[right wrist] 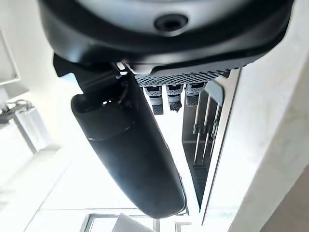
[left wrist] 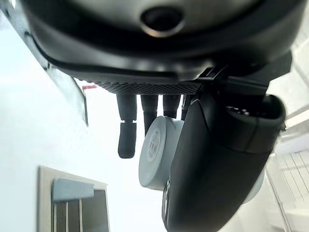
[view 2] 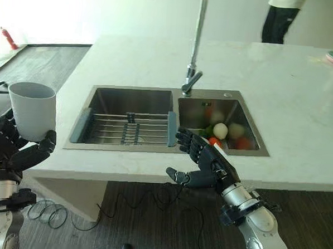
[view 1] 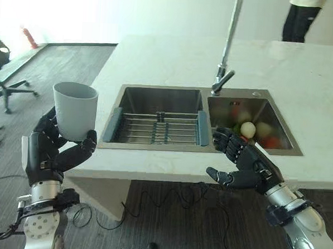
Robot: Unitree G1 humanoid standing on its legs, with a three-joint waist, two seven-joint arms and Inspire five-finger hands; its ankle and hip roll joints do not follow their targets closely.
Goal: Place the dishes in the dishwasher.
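Since the task is loading dishes, the grey cup point(view 1: 75, 109) counts as the working item; it is upright, mouth up, off the worktop's point(view 1: 175, 58) left edge and above the floor. The left hand point(view 1: 56, 152) carries it from below: fingers point(left wrist: 126, 137) curled round the lower wall on one side, thumb closing on the other, base visible between them in the left wrist view. Judgement: the low grip keeps the rim clear for setting the cup down into a rack.

Right hand point(view 2: 203, 162) hangs in front of the worktop's near edge, just before the sink point(view 1: 157, 96). Fingers spread and relaxed, nothing in them. Judgement: free for opening a door or steadying.

The sink's left basin holds a wire drying rack point(view 1: 158, 128) with blue end pieces, bare. Right basin holds round produce point(view 1: 248, 129), white, red and green. Tap point(view 1: 226, 49) stands behind the divider.

Person point(view 1: 299, 17) standing beyond the far edge. Office chair point(view 1: 4, 71) on the floor at left.

Nothing identifiable as a dishwasher, so transfer is not yet done.
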